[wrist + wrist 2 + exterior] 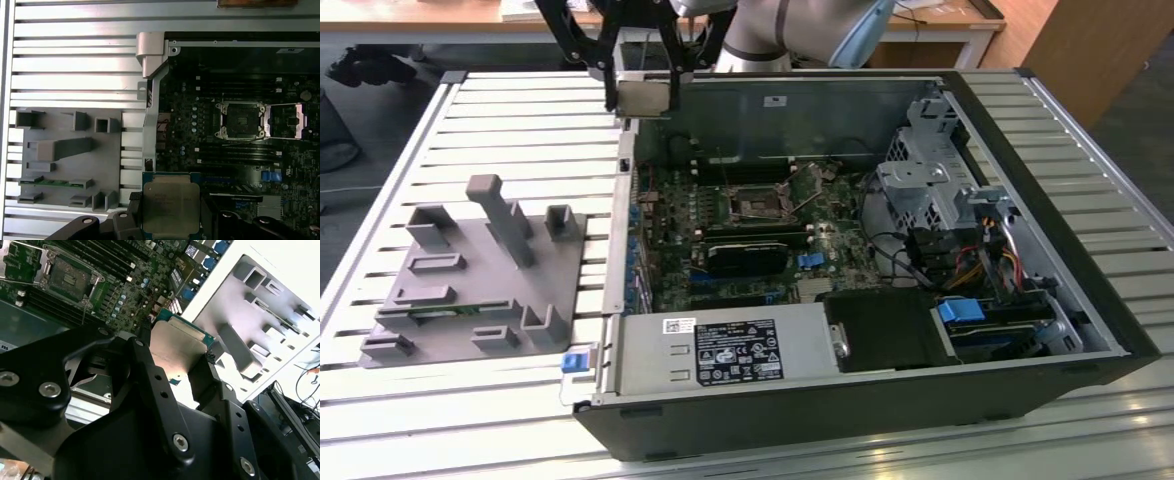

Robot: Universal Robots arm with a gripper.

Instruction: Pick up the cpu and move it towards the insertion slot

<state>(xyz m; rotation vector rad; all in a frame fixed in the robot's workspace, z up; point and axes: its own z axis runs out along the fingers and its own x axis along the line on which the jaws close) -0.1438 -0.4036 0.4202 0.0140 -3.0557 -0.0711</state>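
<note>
So, exterior view: pincer hangs above the back-left corner of the open PC case, black fingers closed on the edges of the cpu, a small flat square with a dull silvery face. The chip is in the air, clear of the board. The insertion slot, a dark square in a shiny metal frame, sits mid-motherboard, well apart from the chip. Grey fixture plate lies on the slatted tabletop to the exterior view's left of the case.

Second wrist view: cpu shows a pale metal face with a green rim, clamped between the two black fingers. Slot is off beyond it, frame open. Fixture plate is on the far side of the case wall.

First wrist view: cpu face-on, silvery lid on a green-edged substrate, fingers touching opposite sides. Slot has a dark centre, with the hinged frame flipped open beside it. Fixture plate rests on the tabletop outside the case.
</note>
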